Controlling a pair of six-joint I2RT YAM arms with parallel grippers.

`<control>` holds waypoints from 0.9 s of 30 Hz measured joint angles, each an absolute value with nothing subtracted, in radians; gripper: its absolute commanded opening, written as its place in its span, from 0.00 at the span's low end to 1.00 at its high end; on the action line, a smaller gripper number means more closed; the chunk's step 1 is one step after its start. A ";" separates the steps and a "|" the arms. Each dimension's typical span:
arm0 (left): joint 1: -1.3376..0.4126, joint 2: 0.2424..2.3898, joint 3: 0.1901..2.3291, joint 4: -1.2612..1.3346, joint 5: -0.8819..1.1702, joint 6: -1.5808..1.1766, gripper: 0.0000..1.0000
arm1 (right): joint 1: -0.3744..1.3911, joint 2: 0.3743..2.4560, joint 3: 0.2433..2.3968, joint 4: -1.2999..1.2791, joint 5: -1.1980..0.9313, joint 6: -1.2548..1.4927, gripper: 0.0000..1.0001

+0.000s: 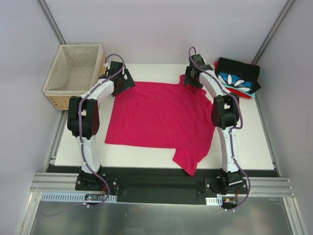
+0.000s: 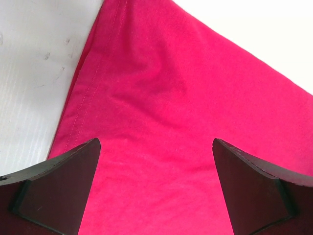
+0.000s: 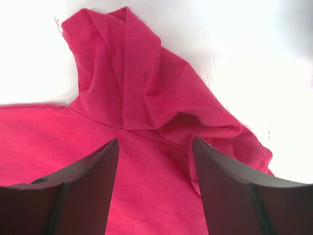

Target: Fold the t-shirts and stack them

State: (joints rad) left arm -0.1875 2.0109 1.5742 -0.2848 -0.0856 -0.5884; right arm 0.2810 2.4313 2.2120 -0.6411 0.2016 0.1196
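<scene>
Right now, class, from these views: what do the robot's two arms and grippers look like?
The left arm and right arm each have white link shells, black joint housings and a black base. A thin purple cable runs along each. The left gripper and right gripper have dark, wedge-shaped fingers.

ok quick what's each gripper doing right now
left gripper: open wide over the plain magenta-pink cloth t-shirt, holding nothing
right gripper: open, jaws either side of that shirt's bunched sleeve, not clamped

no text or labels can be read.
</scene>
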 measured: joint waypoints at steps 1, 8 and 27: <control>-0.187 2.011 1.574 -0.284 -0.085 -0.588 0.99 | 0.281 2.431 2.212 -0.636 0.202 0.120 0.65; -0.187 2.011 1.574 -0.266 -0.079 -0.592 0.99 | 0.281 2.431 2.212 -0.624 0.197 0.119 0.66; -0.187 2.011 1.572 -0.263 -0.079 -0.592 0.99 | 0.314 2.336 2.212 -0.556 0.179 0.112 0.58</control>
State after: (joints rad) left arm -0.1875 2.0109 1.5719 -0.2630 -0.0792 -0.5919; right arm 0.3138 2.3356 2.2116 -0.5556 0.1787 0.1116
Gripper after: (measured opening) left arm 0.992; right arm 0.628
